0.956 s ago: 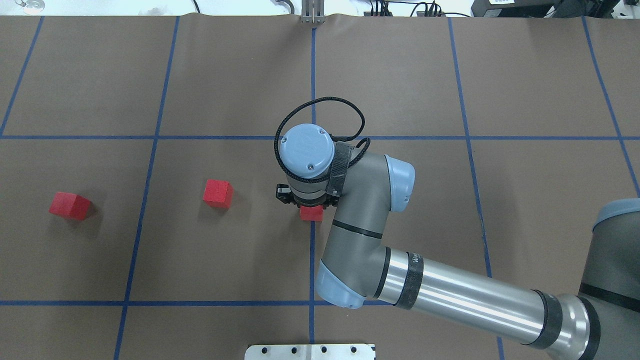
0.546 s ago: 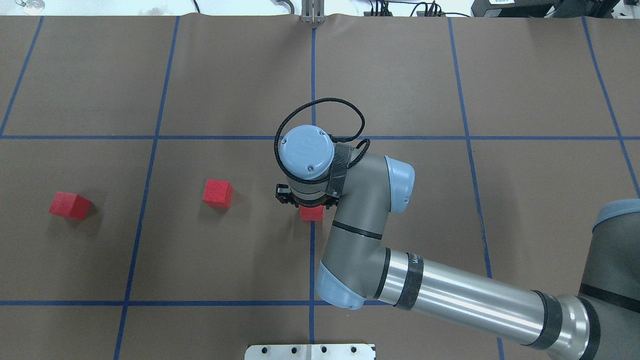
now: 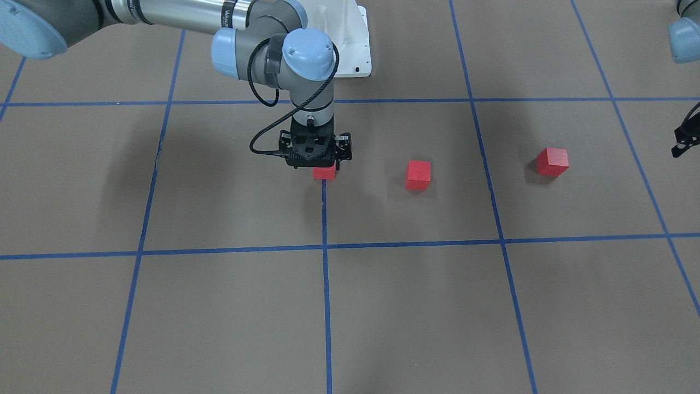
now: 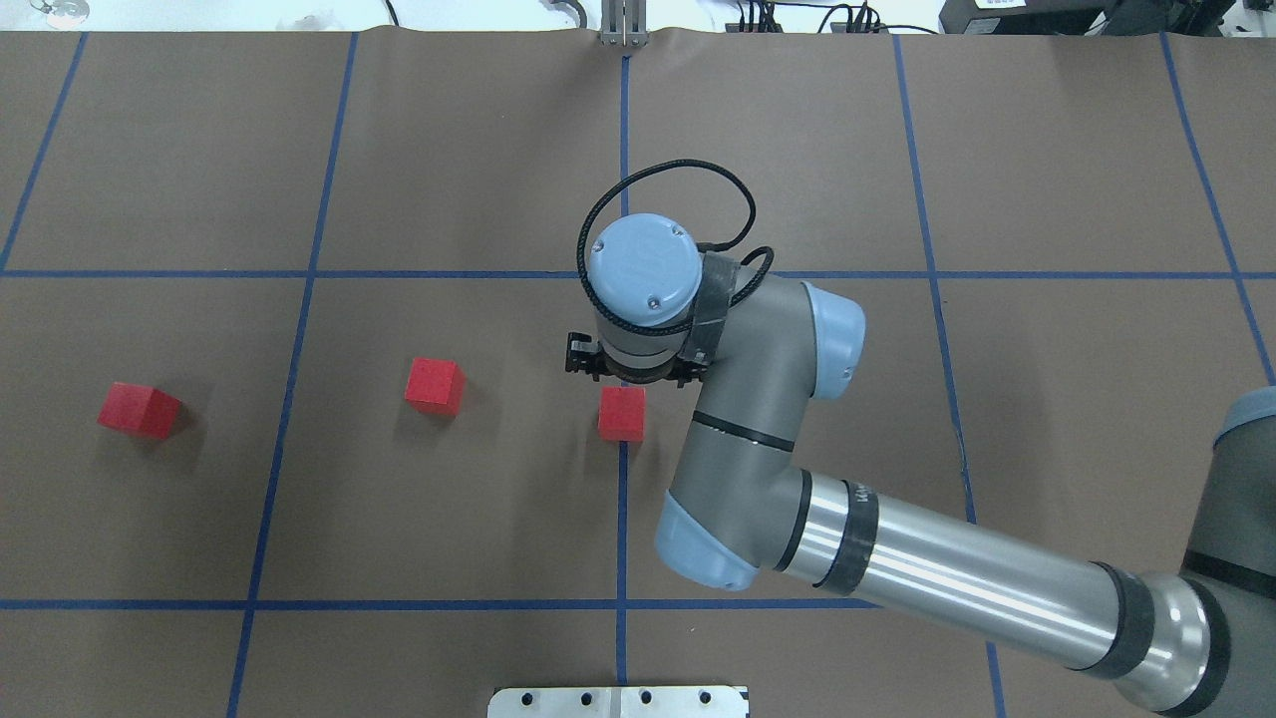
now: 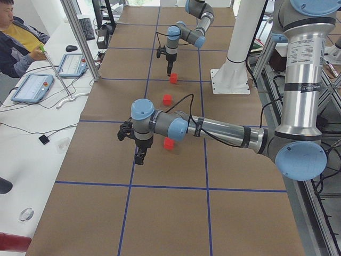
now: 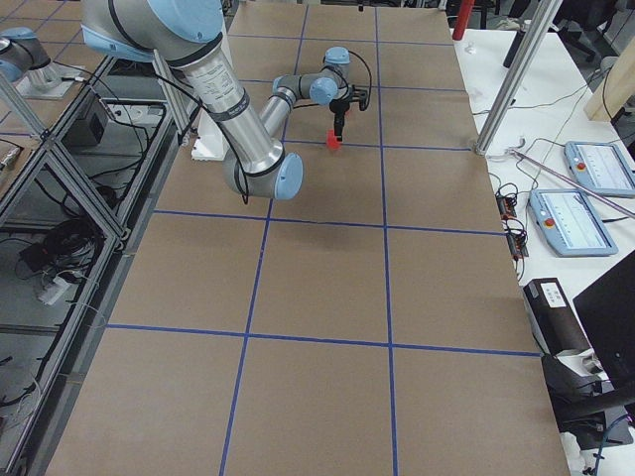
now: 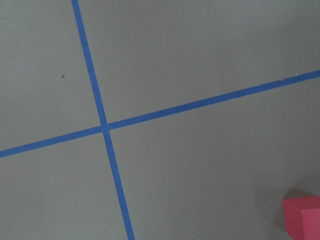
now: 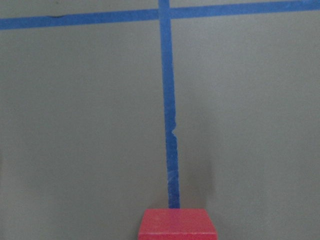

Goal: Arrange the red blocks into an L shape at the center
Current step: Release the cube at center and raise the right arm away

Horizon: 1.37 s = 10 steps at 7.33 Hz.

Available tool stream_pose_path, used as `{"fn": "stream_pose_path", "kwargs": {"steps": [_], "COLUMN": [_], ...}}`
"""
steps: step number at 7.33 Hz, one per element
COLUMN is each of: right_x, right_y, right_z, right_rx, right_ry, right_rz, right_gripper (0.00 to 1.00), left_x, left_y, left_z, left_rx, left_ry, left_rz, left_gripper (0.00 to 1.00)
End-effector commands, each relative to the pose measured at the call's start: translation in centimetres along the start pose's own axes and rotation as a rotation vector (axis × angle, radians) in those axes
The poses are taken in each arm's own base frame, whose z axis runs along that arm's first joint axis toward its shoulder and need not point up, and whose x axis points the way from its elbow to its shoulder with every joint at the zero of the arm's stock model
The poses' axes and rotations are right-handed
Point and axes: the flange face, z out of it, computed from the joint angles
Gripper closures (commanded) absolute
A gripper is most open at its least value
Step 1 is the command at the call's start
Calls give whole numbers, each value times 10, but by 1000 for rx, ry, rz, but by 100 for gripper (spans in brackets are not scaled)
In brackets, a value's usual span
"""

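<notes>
Three red blocks lie on the brown paper. One block (image 4: 621, 413) (image 3: 324, 172) sits on the centre blue line, and it also shows at the bottom edge of the right wrist view (image 8: 177, 224). A second block (image 4: 435, 386) (image 3: 418, 174) lies to its left in the overhead view. The third block (image 4: 140, 410) (image 3: 552, 162) lies further left. My right gripper (image 3: 315, 160) hangs just beyond the centre block, apart from it, open and empty. My left gripper (image 3: 681, 145) shows only at the front view's edge, past the third block; it is open and empty.
Blue tape lines (image 4: 623, 499) mark the paper into large squares. A white base plate (image 4: 618, 701) lies at the near edge and a metal post (image 4: 623, 25) at the far edge. An operator (image 5: 16, 42) sits beside the table with tablets.
My right gripper has come off the centre block and moved up, away and a little right. The block stays on the line, now in full view. The other blocks have not moved.
</notes>
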Motion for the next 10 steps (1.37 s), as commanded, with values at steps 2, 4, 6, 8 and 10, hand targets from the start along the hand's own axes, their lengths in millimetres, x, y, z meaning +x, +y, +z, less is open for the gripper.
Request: {"fn": "stream_pose_path", "kwargs": {"steps": [2, 4, 6, 8, 10], "right_x": [143, 247, 403, 572, 713], "right_y": [-79, -147, -214, -234, -204], "right_z": [-80, -108, -140, -148, -140], "right_rx": [37, 36, 3, -33, -80], "right_ry": [-18, 1, 3, 20, 45], "right_rz": [-3, -112, -233, -319, -362], "right_gripper": [0, 0, 0, 0, 0], "left_x": [26, 29, 57, 161, 271], "left_y": [-54, -100, -106, -106, -109], "left_z": [-39, -32, -31, 16, 17], "left_rx": [176, 242, 254, 239, 221], "left_ry": [-76, -94, -30, 79, 207], "left_rz": [125, 99, 109, 222, 51], "left_gripper": [0, 0, 0, 0, 0]}}
